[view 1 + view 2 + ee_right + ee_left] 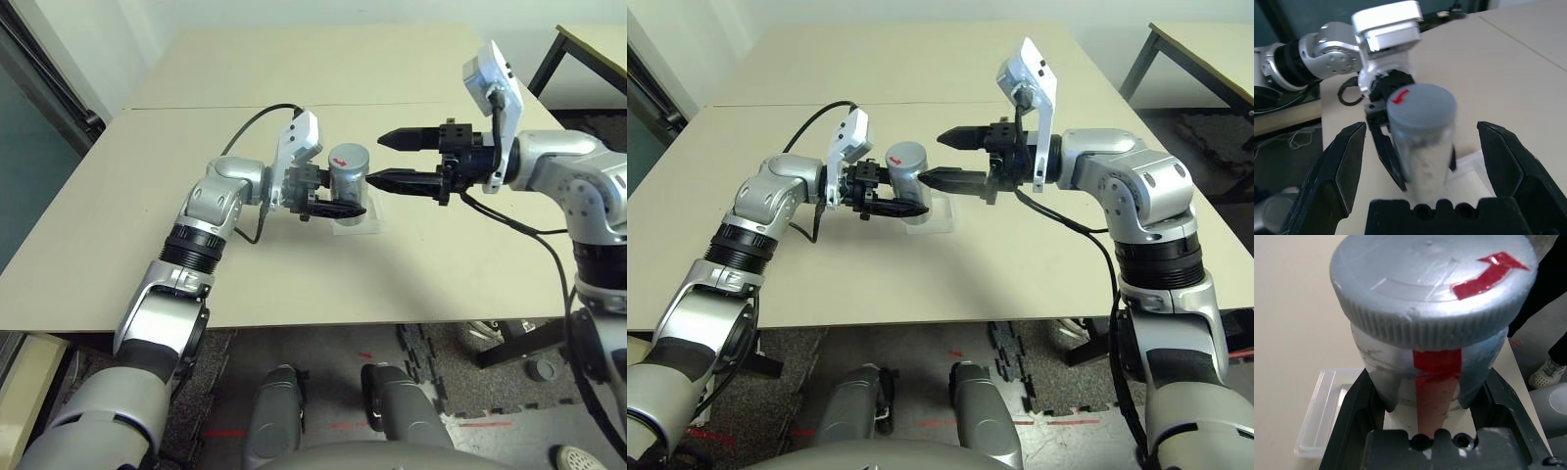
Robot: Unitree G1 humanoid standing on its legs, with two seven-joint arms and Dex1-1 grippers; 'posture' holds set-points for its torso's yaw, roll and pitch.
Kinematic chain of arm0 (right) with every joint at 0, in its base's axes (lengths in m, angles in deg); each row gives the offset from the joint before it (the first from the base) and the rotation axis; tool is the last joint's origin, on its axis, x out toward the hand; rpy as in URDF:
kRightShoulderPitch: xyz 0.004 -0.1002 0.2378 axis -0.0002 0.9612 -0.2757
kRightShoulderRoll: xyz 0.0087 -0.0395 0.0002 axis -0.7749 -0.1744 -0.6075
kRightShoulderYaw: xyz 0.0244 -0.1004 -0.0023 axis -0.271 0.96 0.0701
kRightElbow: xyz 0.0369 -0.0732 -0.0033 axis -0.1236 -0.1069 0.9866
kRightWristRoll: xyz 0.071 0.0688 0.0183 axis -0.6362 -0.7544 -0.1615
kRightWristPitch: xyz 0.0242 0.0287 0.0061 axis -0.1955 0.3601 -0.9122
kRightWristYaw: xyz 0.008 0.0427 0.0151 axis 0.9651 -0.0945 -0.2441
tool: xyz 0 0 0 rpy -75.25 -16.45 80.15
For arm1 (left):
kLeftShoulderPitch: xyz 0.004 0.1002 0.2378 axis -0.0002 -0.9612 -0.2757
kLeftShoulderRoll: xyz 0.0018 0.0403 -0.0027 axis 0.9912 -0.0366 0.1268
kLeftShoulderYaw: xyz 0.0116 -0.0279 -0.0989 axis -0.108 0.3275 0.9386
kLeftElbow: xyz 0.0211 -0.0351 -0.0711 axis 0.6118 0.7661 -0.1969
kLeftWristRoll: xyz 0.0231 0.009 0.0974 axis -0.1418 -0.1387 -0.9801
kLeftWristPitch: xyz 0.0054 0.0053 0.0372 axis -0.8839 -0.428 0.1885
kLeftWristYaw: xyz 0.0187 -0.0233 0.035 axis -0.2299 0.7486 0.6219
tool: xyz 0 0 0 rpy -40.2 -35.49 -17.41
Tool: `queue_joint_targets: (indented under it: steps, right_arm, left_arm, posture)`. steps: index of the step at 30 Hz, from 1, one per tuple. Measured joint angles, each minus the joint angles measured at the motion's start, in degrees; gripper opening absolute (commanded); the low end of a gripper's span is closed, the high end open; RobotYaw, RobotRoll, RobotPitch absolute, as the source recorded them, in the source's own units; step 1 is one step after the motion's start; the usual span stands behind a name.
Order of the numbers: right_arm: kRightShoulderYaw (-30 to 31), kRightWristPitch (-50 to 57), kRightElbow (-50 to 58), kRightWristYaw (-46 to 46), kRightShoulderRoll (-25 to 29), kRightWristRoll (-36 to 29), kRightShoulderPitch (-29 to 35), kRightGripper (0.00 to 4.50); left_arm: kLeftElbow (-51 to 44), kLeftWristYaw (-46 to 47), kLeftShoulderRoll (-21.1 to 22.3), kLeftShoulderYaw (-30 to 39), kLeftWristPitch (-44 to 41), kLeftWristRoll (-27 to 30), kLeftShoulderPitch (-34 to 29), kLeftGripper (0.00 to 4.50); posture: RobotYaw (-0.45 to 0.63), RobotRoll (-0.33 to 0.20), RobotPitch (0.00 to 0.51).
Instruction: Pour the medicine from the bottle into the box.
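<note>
On the left, the left gripper (333,199) is clamped around the lower body of the bottle (348,178), holding it upright above the beige table (147,196). The cap (1430,279) sits on the bottle, grey with a ribbed edge, and bears a curved red arrow (1488,274) on its top; raised marks beside the arrow are too faint to read. A red strip (1436,382) runs down the silvery side of the bottle between the black fingers (1352,411); no lettering can be made out on it. A black cable (257,122) loops from the left wrist across the tabletop.

Just below and behind the bottle lies the box (358,217), clear and shallow, flat on the table; the gripper and bottle cover much of it.

On the right, the right gripper (392,159) points toward the bottle with its fingers spread wide, grasping nothing. Its lower fingertip lies just beside the bottle; its upper one is level with the cap. A second table (598,44) stands at the far right.
</note>
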State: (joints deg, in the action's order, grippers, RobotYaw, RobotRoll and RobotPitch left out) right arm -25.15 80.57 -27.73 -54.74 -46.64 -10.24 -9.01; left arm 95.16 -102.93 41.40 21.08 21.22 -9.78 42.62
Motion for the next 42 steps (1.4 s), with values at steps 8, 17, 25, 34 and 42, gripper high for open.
queue_joint_targets:
  steps: [8, 17, 25, 34, 42]
  right_arm:
    - [3.0, -1.0, -2.7, 0.2, -2.1, 2.5, -2.5, 4.50]
    - [5.1, -3.9, -6.8, 0.3, -4.5, 6.4, -4.9, 4.33]
    - [5.7, -4.4, -7.1, 0.1, -6.3, 7.1, -5.0, 2.58]
    - [5.0, 0.1, -5.8, 0.5, -5.9, 5.2, -5.8, 2.58]
    - [3.1, 1.2, -8.9, 3.0, -6.3, 3.7, -9.1, 2.58]
  left_arm:
    - [0.1, -0.2, -0.7, -0.1, 0.1, 0.0, 0.0, 2.54]
    - [0.1, -0.2, -1.2, -0.4, 0.1, -0.1, 0.1, 2.54]
    - [0.0, 0.0, -1.0, -0.4, 0.2, -0.4, 0.1, 2.54]
    - [0.0, -0.5, -1.1, -0.4, 0.4, -0.5, 0.1, 2.54]
    - [0.2, 0.0, -1.0, 0.1, 1.5, -0.9, 0.8, 2.54]
  posture:
    - [-0.06, 0.000, 0.094]
    - [-0.05, 0.000, 0.094]
    - [-0.05, 0.000, 0.094]
    - [-0.06, 0.000, 0.092]
    - [-0.06, 0.000, 0.088]
